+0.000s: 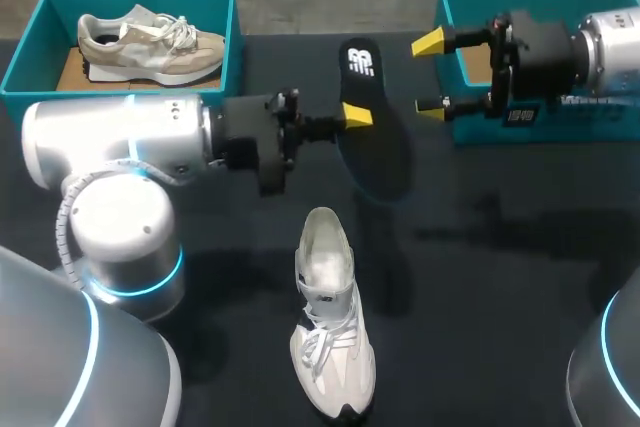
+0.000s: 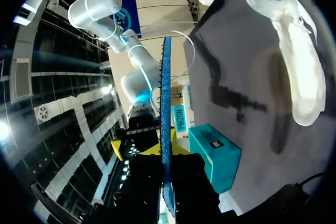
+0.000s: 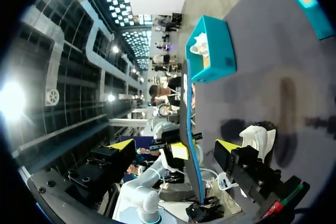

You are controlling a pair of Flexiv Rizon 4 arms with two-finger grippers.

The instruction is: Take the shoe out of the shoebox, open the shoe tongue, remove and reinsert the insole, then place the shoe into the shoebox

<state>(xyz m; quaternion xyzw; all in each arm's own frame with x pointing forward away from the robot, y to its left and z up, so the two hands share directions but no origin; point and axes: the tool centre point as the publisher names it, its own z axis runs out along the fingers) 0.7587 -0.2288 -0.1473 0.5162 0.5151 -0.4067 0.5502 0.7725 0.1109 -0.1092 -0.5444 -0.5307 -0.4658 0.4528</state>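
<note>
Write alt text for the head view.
The left pincer holds a flat black insole over the dark table, with the open right pincer facing it. A white lace-up sneaker lies nearer the front; a beige sneaker sits in the left teal cardboard shoebox.

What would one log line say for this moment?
left gripper: shut on insole | right gripper: open | white shoe: on table

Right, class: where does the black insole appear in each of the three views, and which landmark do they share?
Head view: insole over the table's middle, held by the left gripper.
Left wrist view: edge-on, a blue strip between its own fingers.
Right wrist view: edge-on, ahead of the open right gripper.
Shared landmark: the white shoe lying on the table.
</note>
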